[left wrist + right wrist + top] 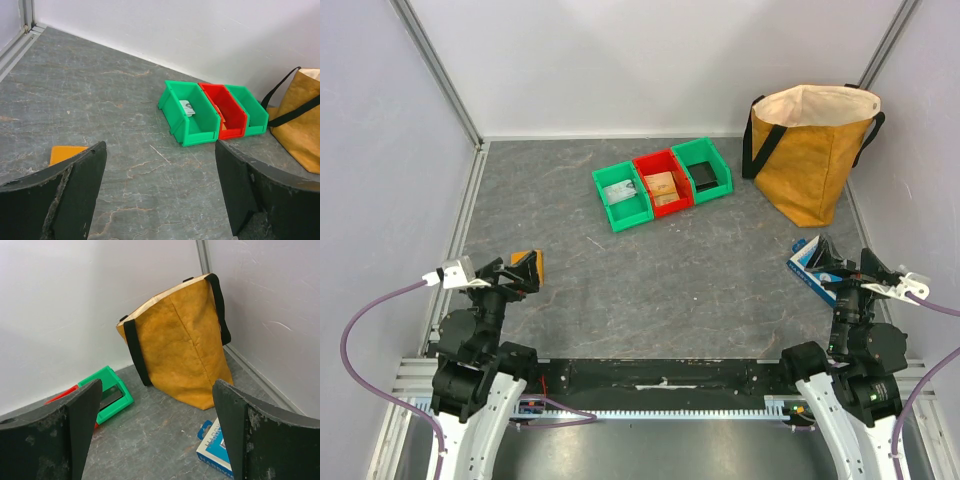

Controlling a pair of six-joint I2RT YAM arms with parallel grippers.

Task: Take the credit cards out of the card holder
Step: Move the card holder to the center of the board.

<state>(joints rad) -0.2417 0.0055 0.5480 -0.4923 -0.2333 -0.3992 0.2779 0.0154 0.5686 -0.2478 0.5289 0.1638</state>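
The tan-orange card holder (67,153) lies on the bench (100,95), its near corner hidden behind the left gripper (160,150). Those fingers, and the right gripper (157,385) fingers, gape wide, empty.

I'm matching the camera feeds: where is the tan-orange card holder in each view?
Top external: card holder, lower left.
Left wrist: card holder, lower left, partly hidden.
Right wrist: not in view.
Shared landmark: mustard bag, upper right in top external, right edge in left wrist, centre in right wrist.
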